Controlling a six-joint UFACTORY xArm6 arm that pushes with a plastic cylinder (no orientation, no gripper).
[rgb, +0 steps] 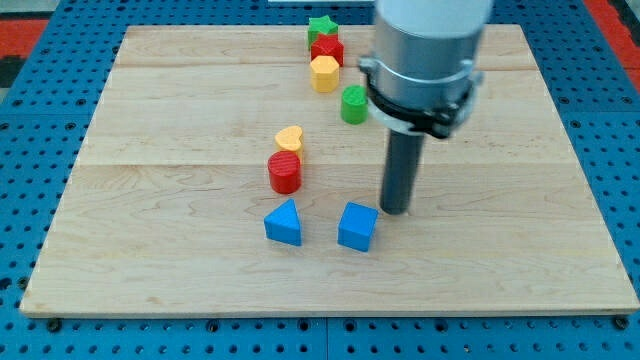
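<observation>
Rod standing upright over the wooden board (150, 250), and my tip (396, 211) sits just right of and slightly above the blue cube (357, 227), close, perhaps touching its corner. No claw here, nothing held. Left of the tip: blue triangular block (284, 223), red cylinder (285, 172), yellow heart (290, 137). No writing visible.

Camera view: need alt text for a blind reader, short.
My tip rests on a wooden board, just up and right of a blue cube. To the view's left sit a blue triangle, red cylinder and yellow heart; more blocks cluster near the top.
</observation>
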